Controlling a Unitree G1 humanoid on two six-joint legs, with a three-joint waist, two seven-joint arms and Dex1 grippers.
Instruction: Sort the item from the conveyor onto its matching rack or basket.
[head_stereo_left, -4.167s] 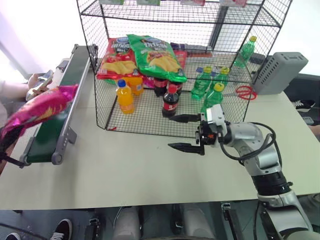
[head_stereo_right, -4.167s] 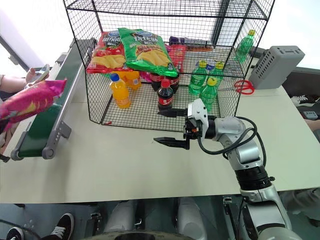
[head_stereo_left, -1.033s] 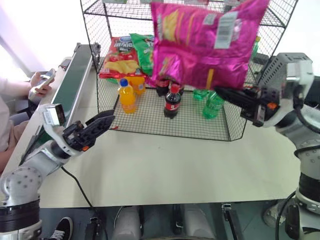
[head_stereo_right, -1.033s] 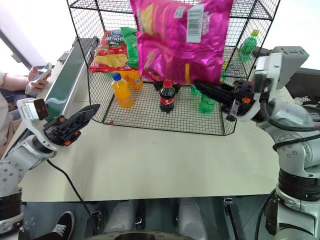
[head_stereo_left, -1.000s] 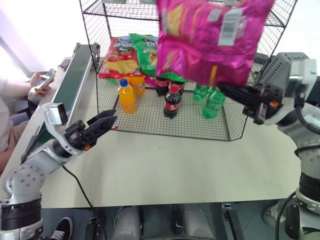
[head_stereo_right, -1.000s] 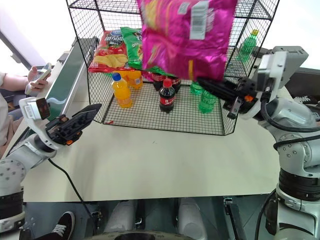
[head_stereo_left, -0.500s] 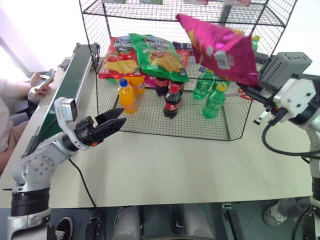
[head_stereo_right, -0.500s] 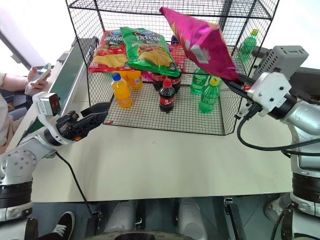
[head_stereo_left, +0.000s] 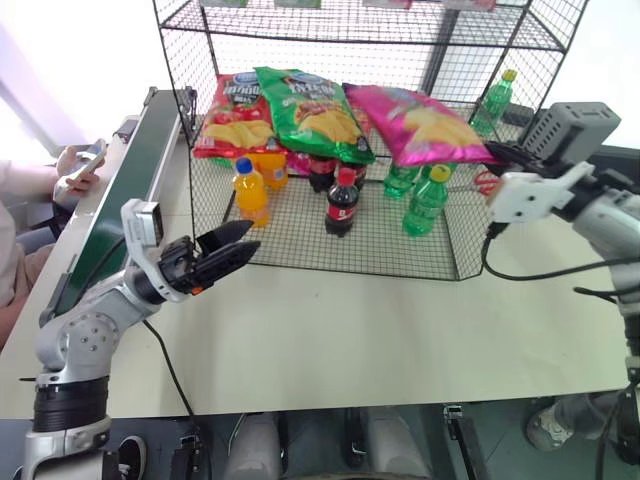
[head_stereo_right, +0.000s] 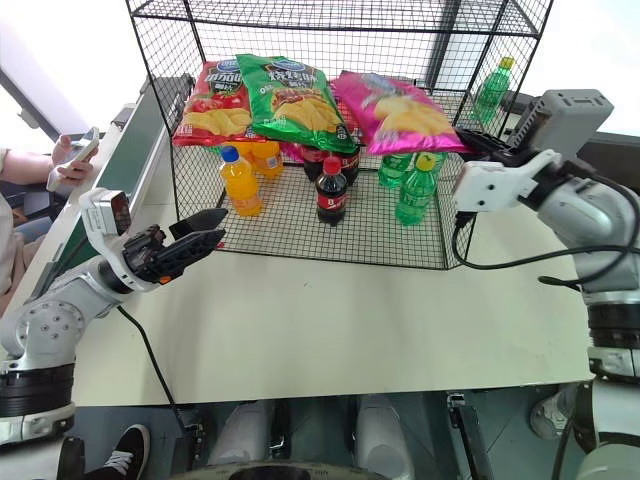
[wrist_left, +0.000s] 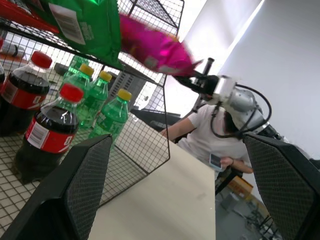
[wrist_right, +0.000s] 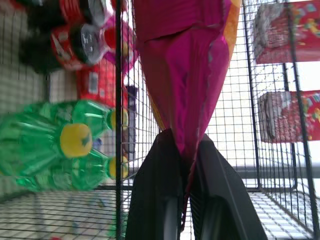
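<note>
Now | right gripper (wrist_right: 185, 165) pinches pink chip bag (head_stereo_left: 425, 123) (inside rack (head_stereo_left: 200, 200)) | left gripper (head_stereo_left: 232, 248) spread, empty

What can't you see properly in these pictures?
- Whether the pink chip bag rests on the rack shelf: both eye views, angle leaves it unclear.
- The bag's front: right wrist view, seen edge-on.
- Sodas behind the green chip bag: eye views, bags cover them.
</note>
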